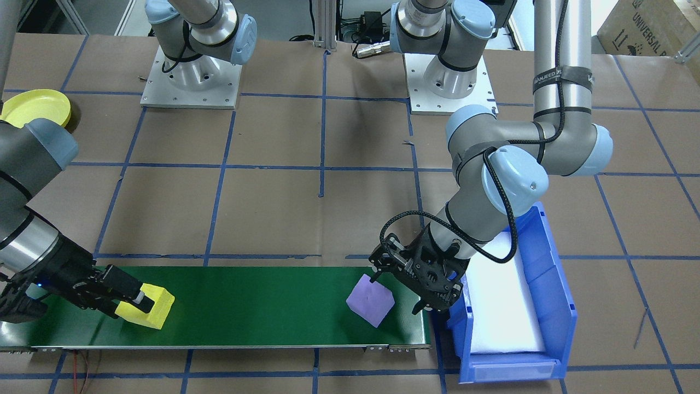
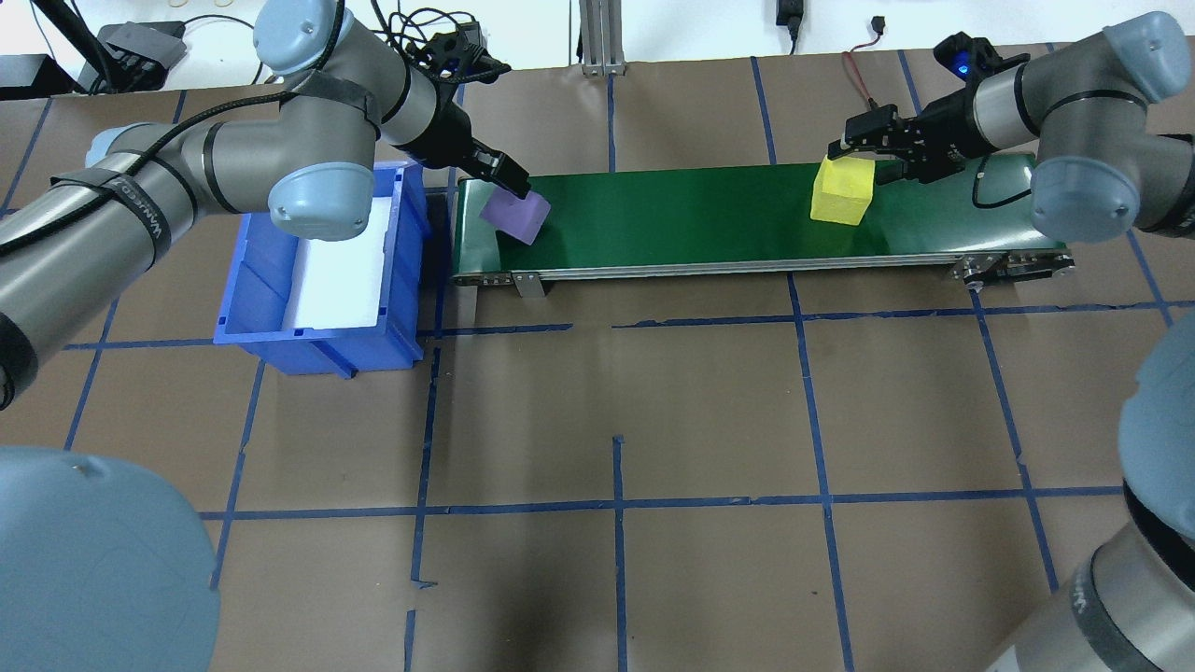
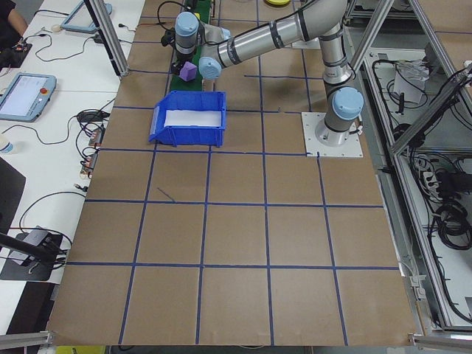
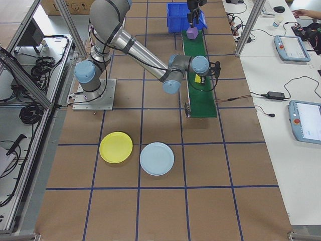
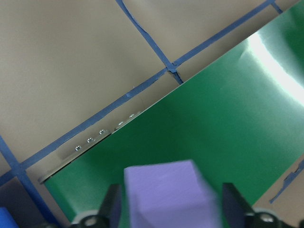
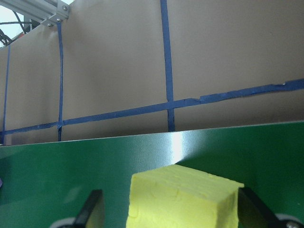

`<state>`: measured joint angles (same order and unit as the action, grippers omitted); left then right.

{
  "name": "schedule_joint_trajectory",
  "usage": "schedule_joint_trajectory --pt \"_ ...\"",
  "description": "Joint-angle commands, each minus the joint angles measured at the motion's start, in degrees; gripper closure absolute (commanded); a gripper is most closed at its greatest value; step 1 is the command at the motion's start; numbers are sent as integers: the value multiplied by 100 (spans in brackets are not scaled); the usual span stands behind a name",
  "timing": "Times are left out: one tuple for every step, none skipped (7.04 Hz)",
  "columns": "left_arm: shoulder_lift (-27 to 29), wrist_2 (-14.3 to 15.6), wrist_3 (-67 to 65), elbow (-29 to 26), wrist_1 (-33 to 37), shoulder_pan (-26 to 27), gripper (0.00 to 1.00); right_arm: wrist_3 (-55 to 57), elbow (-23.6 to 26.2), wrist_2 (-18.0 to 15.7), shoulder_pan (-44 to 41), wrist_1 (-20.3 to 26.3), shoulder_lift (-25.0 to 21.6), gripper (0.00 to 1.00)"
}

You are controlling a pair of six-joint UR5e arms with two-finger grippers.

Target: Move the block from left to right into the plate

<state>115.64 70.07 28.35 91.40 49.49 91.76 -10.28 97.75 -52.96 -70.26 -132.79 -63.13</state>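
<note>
A purple block [image 1: 371, 300] rests on the green conveyor belt [image 1: 246, 306] at the end beside the blue bin. My left gripper [image 1: 397, 294] straddles it, open, with a slim gap showing at the pads in the left wrist view, where the purple block [image 5: 166, 199] fills the bottom. A yellow block [image 2: 842, 191] sits at the belt's other end. My right gripper [image 2: 865, 159] is open around it, and the yellow block [image 6: 183, 197] has room on one side only. The yellow plate [image 4: 116, 147] lies on the table behind the right arm, apart from both grippers.
The blue bin [image 2: 317, 336] with a white lining stands against the belt's left end. A light blue plate [image 4: 157, 158] lies beside the yellow plate. Brown paper with blue tape lines covers the table. Both arm bases [image 1: 191, 82] stand at the rear.
</note>
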Motion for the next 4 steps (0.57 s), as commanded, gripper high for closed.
schedule_joint_trajectory --pt "-155 459 -93 18 87 0 0 -9 51 -256 4 -237 46 2" --pt "-478 759 -84 -17 583 -9 0 -9 43 -354 13 -247 47 3" --pt "-925 1093 -93 -26 1128 -70 0 -9 51 -364 13 -247 47 3" --pt "-1356 1627 -93 -35 1777 -183 0 -18 69 -390 13 -247 47 3"
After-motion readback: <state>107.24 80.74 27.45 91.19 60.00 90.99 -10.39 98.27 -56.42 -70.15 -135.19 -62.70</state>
